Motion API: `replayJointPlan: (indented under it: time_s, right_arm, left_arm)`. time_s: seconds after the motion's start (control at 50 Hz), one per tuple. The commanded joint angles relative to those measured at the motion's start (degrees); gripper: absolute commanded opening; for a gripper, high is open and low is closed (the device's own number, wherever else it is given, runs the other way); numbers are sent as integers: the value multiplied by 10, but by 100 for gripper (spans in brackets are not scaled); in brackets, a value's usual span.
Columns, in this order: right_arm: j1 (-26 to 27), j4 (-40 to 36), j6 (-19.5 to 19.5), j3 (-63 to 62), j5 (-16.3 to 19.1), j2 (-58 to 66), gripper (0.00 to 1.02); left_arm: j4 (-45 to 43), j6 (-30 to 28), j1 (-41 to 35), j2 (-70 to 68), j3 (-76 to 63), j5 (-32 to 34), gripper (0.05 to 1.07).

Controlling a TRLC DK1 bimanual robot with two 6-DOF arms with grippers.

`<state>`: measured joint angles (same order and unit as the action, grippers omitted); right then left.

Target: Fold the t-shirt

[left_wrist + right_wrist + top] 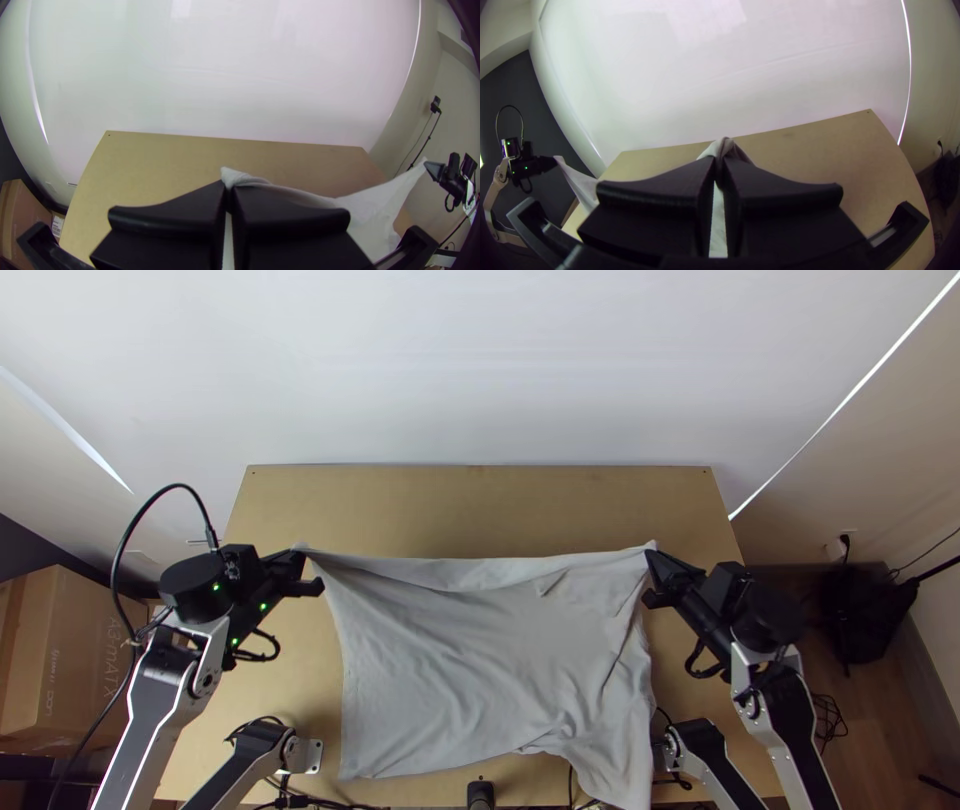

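T-shirt point(480, 660) spans between my left gripper point(308, 571) and right gripper point(652, 577), each pinched closed on a far corner.

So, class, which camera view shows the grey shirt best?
The top view: it shows the shirt nearly whole, its upper edge stretched across. The left wrist view shows cloth pinched in the left end effector and a stretch reaching the right end effector; the right wrist view shows a pinched bit and a narrow far part.
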<state>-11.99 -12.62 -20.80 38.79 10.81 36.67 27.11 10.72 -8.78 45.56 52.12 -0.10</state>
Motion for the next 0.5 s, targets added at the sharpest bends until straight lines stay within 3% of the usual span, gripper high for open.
replayJointPlan:
  time_s: [0.0, 0.48]
  right_arm:
    - [-1, 52, -9, -27, -11, 32, 2]
    - [64, 256, 30, -10, -15, 326, 2]
  left_arm:
    - [-47, 6, 23, 40, -15, 5, 8]
    - [-199, -15, 98, 293, 40, 19, 8]
